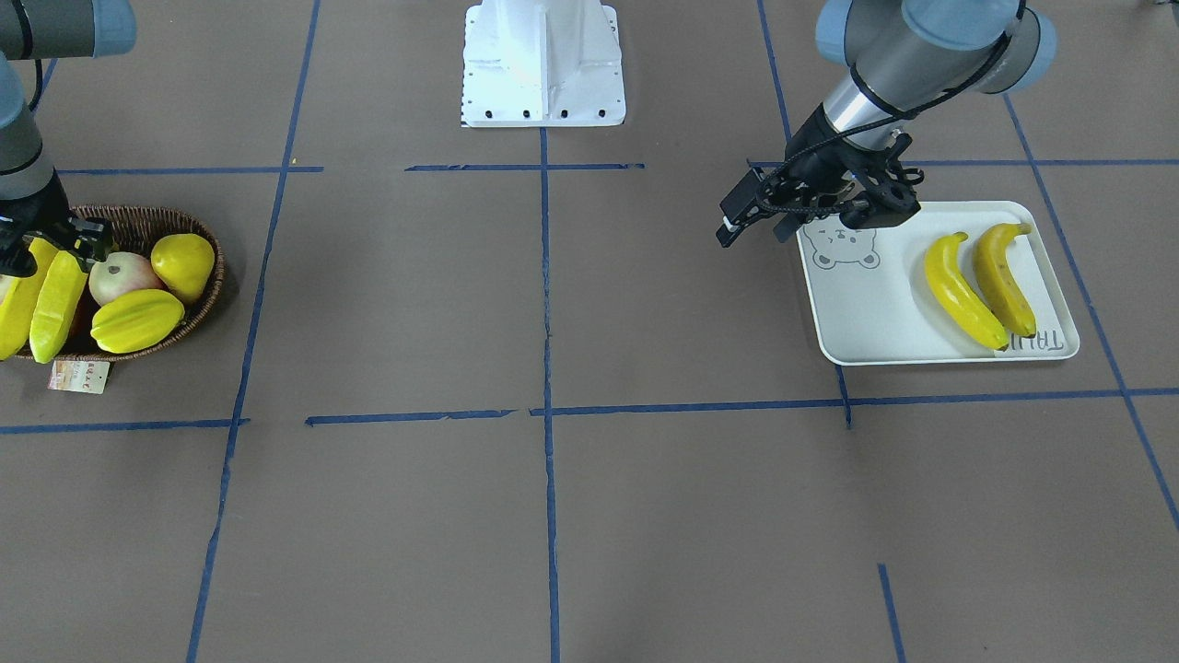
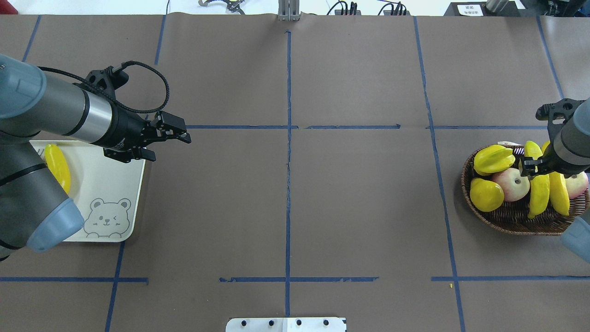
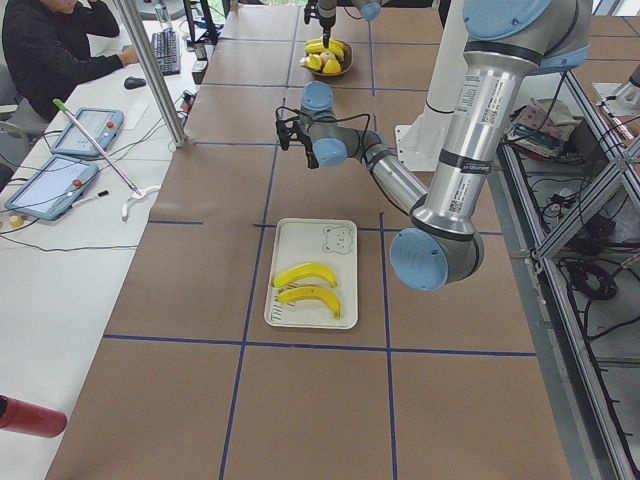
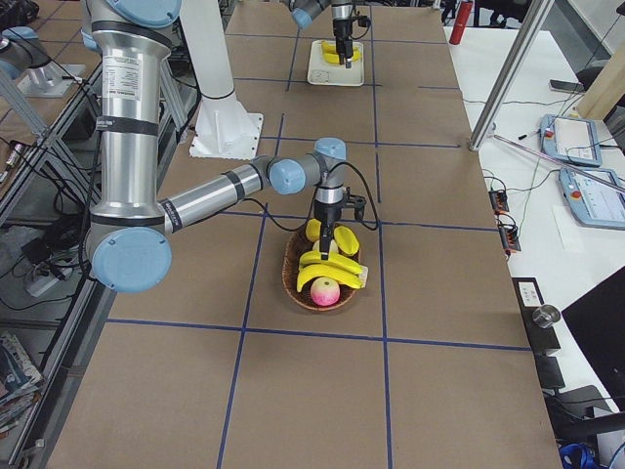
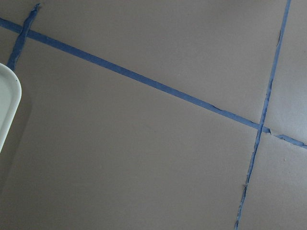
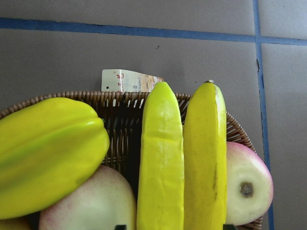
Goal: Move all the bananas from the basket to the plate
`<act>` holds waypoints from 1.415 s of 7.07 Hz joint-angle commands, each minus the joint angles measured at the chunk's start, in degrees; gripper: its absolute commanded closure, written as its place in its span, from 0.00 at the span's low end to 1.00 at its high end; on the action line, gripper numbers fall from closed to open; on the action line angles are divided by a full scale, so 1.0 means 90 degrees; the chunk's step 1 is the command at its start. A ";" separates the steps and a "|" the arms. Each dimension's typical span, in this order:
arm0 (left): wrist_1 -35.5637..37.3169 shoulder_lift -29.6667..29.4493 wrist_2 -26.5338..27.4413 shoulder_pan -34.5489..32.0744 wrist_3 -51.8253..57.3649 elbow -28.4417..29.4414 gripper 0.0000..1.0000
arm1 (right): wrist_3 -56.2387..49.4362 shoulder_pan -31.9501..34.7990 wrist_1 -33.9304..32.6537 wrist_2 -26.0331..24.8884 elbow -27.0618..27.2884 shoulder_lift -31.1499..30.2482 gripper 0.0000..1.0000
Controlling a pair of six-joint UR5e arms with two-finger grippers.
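right jaws, wide, straddle two bananas (image 6: 204, 153) in the basket (image 6: 96, 94), so closing could pinch both and drop one beside it; left jaws wide, empty.

Star fruit (image 1: 136, 319), apple (image 1: 122, 276), pear (image 1: 183, 264), blue tape lines (image 1: 545, 276)

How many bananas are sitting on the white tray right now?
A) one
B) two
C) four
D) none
B: two bananas lie side by side on the white bear tray, while two more are in the wicker basket.
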 commanded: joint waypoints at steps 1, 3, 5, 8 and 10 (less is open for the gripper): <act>0.0000 0.0000 0.0002 0.0002 0.0000 0.0007 0.01 | -0.0037 -0.0015 0.0000 0.0067 -0.0035 0.0006 0.28; 0.0000 0.0000 0.0002 0.0022 -0.0010 0.0007 0.01 | -0.0232 -0.0034 0.0000 0.0164 -0.0182 0.0074 0.30; 0.0010 0.0000 0.0002 0.0022 -0.0010 0.0007 0.01 | -0.0233 -0.0054 0.0000 0.0204 -0.0182 0.0074 0.31; 0.0010 0.0000 0.0002 0.0022 -0.0010 0.0007 0.00 | -0.0252 -0.0093 0.0000 0.0204 -0.0221 0.0074 0.37; 0.0000 0.0000 0.0002 0.0022 -0.0010 0.0007 0.01 | -0.0242 -0.0093 0.0000 0.0233 -0.0270 0.0074 0.40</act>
